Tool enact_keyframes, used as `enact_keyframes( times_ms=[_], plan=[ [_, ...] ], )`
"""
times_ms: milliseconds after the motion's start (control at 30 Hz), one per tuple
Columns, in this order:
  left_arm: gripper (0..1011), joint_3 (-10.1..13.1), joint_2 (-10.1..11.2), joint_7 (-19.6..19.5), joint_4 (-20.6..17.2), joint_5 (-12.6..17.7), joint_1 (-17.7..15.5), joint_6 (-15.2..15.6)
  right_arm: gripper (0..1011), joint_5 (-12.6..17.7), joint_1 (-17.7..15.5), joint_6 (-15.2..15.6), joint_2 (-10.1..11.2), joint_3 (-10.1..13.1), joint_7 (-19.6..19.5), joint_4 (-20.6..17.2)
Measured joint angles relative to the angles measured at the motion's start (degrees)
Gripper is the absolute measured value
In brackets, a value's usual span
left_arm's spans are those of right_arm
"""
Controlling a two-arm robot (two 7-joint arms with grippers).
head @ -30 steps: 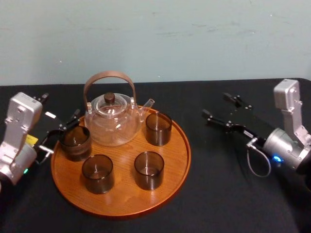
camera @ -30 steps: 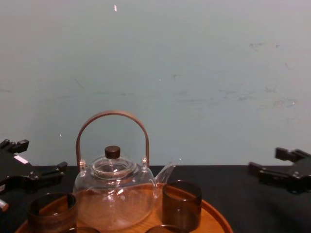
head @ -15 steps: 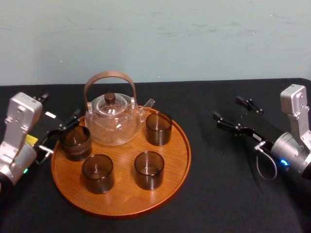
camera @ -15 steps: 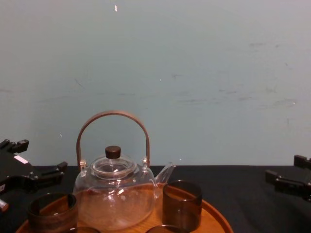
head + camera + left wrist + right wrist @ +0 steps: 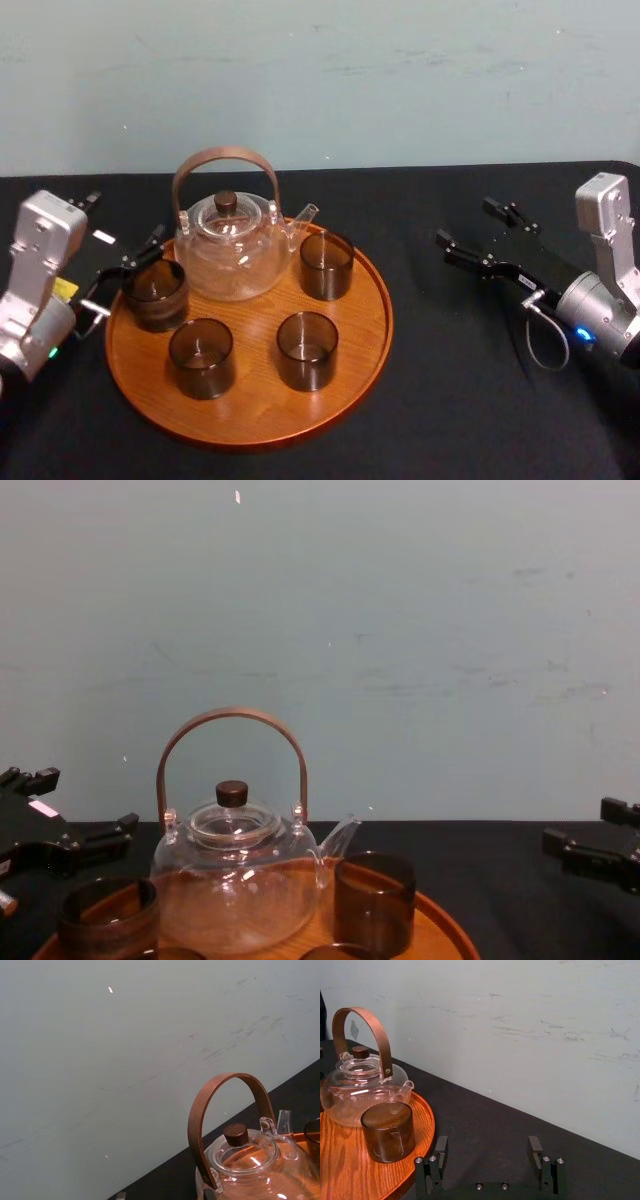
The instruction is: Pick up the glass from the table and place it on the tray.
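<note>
Glass teapot [image 5: 235, 885] with a brown hoop handle stands upright on the tray [image 5: 447, 926], centre-left. Dark right glass [image 5: 374, 904] sits just beside its spout; dark left glass [image 5: 108, 916] stands on the teapot's other side. Left gripper [image 5: 85, 802] at the left edge, fingers spread, the lower one just above the left glass's rim; contact unclear. Right gripper [image 5: 592, 827] at the far right edge over the black table [image 5: 490, 880], fingers apart, well clear of the tray.

head looks down, chest looks level, both share tray [image 5: 355, 330]
</note>
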Motion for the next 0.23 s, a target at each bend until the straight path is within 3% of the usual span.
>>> enact_keyframes(
  times_ms=[233],
  plan=[
    [1001,0.0,0.0,0.0,0.0,0.0,0.0,0.0,1002,0.1,0.0,0.0,0.0,0.0,0.1,0.0]
  ],
)
